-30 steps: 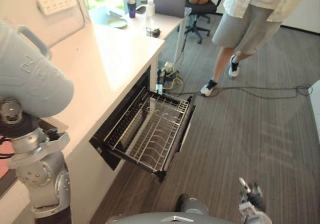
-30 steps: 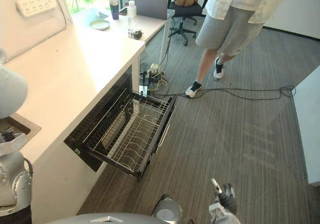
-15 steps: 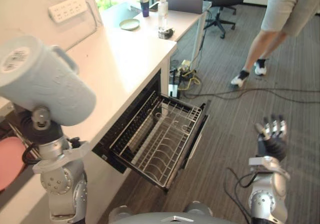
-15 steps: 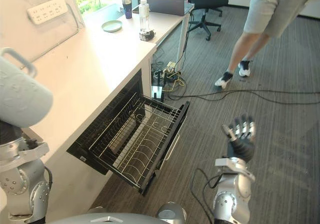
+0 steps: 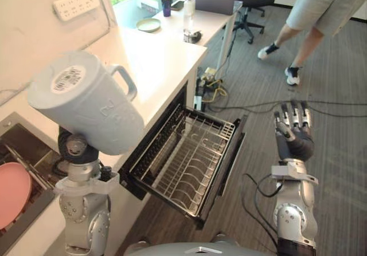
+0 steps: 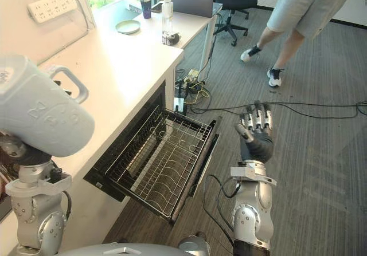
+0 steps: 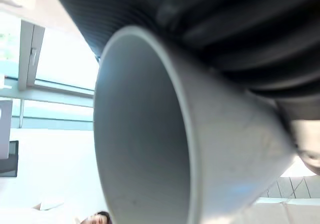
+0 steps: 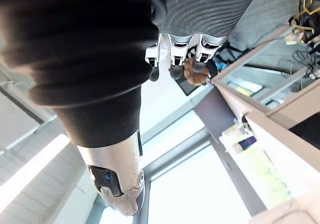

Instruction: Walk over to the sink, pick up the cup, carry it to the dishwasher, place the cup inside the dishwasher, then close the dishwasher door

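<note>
Carrying cup (image 5: 86, 110) aloft on left robot hand (image 7: 225, 28); its grip is closed on the cup. Right robot hand (image 5: 295, 138) spread flat, empty. Next we lower cup into pulled-out dishwasher rack (image 5: 189, 158).

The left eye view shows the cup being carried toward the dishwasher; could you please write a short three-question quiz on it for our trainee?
1. True or false: the pale grey handled plastic cup already lies in the silver wire dishwasher rack.
2. Pick one. The robot's right hand is: A) shut on the cup, B) open, raised over the grey carpeted floor, C) pressing a door shut.
3. Fill in: the rack is slid ___ (in or out).

Key: 1 false, the cup is up at the robot's left; 2 B; 3 out.
</note>
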